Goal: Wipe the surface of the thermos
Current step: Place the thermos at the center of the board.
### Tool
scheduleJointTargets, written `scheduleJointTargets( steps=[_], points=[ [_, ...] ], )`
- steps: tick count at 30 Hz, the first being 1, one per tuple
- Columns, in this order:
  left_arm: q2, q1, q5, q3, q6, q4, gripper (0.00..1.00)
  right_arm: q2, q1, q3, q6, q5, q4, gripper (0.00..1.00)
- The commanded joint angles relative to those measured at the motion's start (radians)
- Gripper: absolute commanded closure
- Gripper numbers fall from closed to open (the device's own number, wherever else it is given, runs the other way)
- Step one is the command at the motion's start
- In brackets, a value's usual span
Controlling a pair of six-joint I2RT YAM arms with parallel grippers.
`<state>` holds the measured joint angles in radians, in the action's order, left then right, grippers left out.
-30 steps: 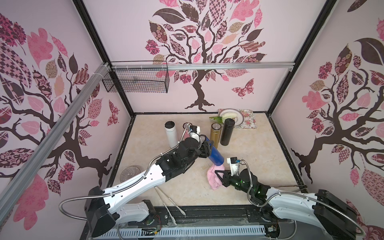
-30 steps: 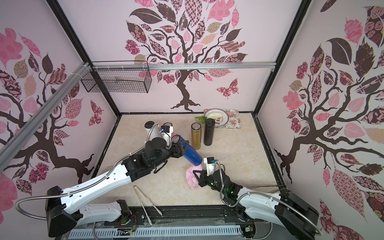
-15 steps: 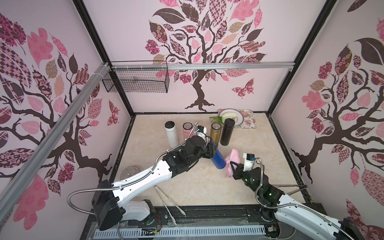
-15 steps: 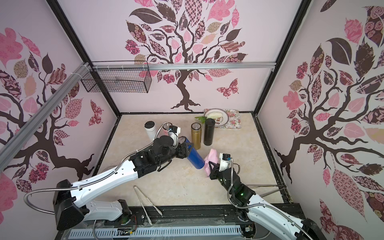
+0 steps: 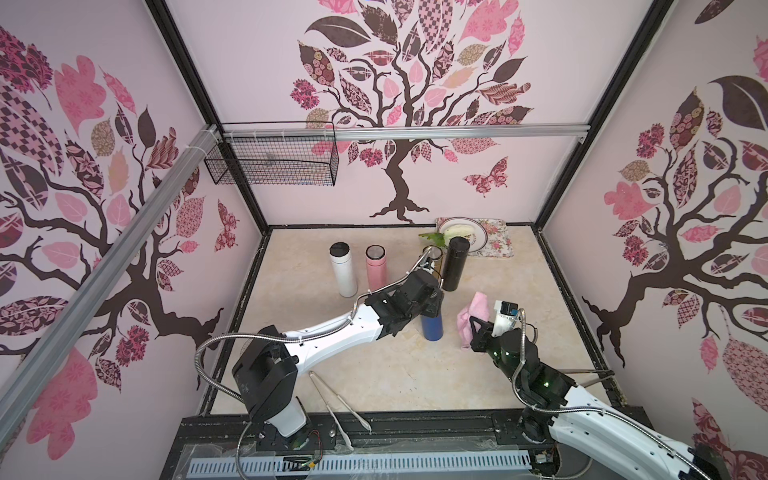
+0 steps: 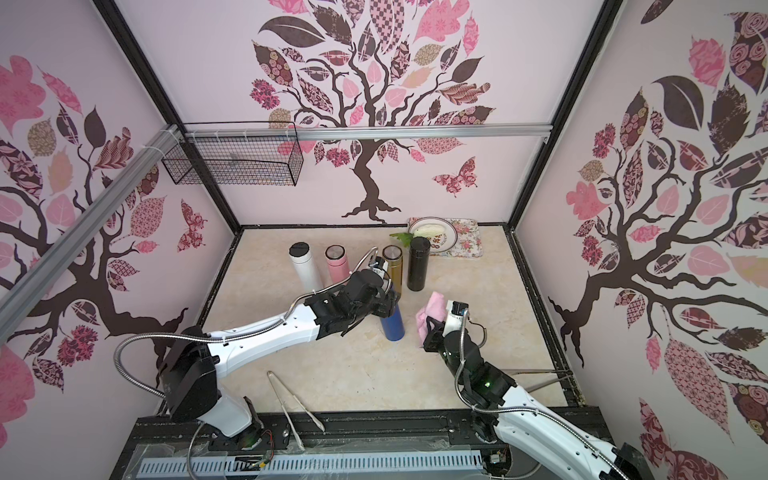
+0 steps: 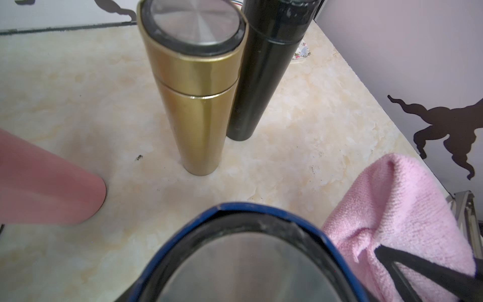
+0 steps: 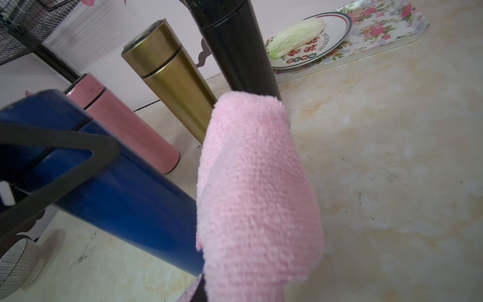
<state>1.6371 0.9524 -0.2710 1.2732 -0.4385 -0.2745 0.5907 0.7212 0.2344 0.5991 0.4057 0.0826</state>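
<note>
Thermoses, five: blue [image 6: 392, 326], white [image 6: 305, 266], pink [image 6: 337, 266], gold [image 6: 392, 266], black [image 6: 417, 264]; cloth [image 6: 430, 313], one.

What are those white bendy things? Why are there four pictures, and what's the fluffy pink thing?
Those are two robot arms, each ending in a pinching hand. Two pictures come from two cameras up high, looking down on the whole table. The other two come from little cameras on the arms' wrists, so things look big and close. The left hand grips the blue thermos by its top. The right hand pinches a pink cloth beside it, probably to wipe it; in both top views they are apart. Behind stand a white thermos, pink thermos, gold thermos and black thermos, plus a plate on a tray. Tongs lie at the front.
</note>
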Motion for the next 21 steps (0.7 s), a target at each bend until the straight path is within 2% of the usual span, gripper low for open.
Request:
scheduleJointTargets(
  steps=[1, 7, 18, 19, 21],
  points=[
    [0.026, 0.014, -0.086, 0.106, 0.082, 0.1, 1.0, -0.035, -0.003, 0.032, 0.03, 0.073, -0.058, 1.0],
    [0.128, 0.057, -0.21, 0.166, 0.197, 0.153, 1.0, -0.098, -0.005, 0.0, 0.051, 0.079, -0.084, 1.0],
    [0.221, 0.056, -0.191, 0.223, 0.206, 0.141, 1.0, -0.073, -0.004, -0.044, 0.081, 0.018, -0.025, 1.0],
    [0.219, 0.055, -0.19, 0.224, 0.205, 0.137, 0.94, -0.069, -0.004, -0.046, 0.081, 0.015, -0.02, 1.0],
    [0.219, 0.055, -0.186, 0.223, 0.205, 0.131, 0.69, -0.065, -0.003, -0.046, 0.08, 0.011, -0.012, 1.0]
  ],
)
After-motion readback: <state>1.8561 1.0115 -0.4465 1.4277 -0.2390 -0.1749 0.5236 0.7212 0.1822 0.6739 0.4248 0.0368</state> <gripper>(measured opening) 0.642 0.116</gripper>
